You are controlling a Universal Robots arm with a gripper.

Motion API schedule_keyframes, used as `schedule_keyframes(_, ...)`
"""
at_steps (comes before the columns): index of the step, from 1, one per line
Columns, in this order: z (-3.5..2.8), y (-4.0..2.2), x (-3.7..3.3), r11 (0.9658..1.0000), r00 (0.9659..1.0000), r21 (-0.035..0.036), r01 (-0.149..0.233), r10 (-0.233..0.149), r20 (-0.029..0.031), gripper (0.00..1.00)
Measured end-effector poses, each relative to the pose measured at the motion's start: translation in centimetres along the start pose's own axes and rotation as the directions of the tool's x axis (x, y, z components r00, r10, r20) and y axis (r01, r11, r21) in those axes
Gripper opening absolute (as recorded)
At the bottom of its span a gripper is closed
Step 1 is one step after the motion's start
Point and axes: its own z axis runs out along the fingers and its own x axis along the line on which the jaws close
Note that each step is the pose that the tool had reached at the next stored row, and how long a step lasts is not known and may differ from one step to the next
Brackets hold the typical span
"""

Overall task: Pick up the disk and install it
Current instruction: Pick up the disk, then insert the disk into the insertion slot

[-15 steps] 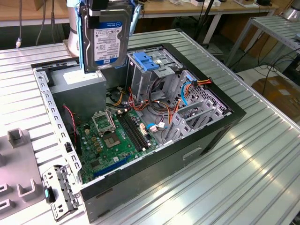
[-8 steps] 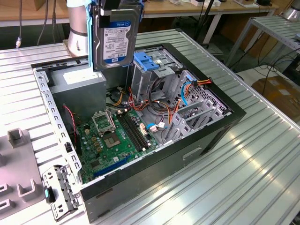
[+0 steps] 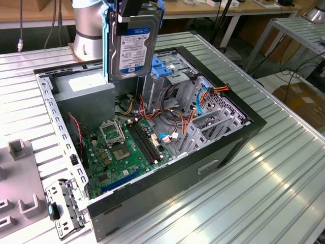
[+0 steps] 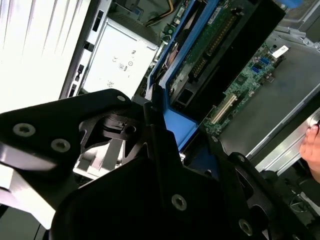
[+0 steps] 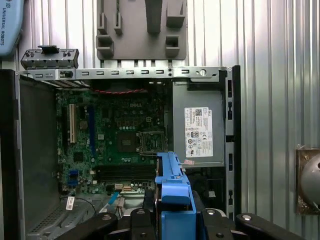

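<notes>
Exterior view: the gripper (image 3: pixel 131 14) has the disk (image 3: pixel 133 47) clamped by its top edge. The disk is upright and touches nothing, hanging over the open case (image 3: pixel 244 129) on the table (image 3: pixel 284 198), above where the power supply (image 3: pixel 84 86) meets the metal cage (image 3: pixel 170 73). The pick-up looks done; the install is not. The case holds the board (image 3: pixel 124 150), the power supply, the cage and loose cables (image 3: pixel 216 90) — whether the cage has a free bay cannot be told. Second wrist view: black fingers (image 4: pixel 162 150) are closed on the blue frame of the disk (image 4: pixel 176 122), with the power supply (image 4: pixel 120 65) beyond. First wrist view: past the gripper (image 5: pixel 175 222), the disk (image 5: pixel 172 190) shows edge-on over the case (image 5: pixel 10 150), with the board (image 5: pixel 120 140) and power supply (image 5: pixel 197 130) beyond it. Seating the disk would likely call for squaring its frame to the bay's rails — and staying off the cables.
</notes>
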Motion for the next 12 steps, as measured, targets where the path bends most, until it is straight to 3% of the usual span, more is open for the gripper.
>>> schedule_keyframes(6, 0.12, -0.34, 1.15, 1.0000, 1.0000, 0.0012, 0.000, 0.000, 0.0000, 0.37)
schedule_keyframes(12, 0.12, -0.36, 1.22, 1.0000, 1.0000, 0.0027, 0.000, 0.000, 0.0000, 0.37)
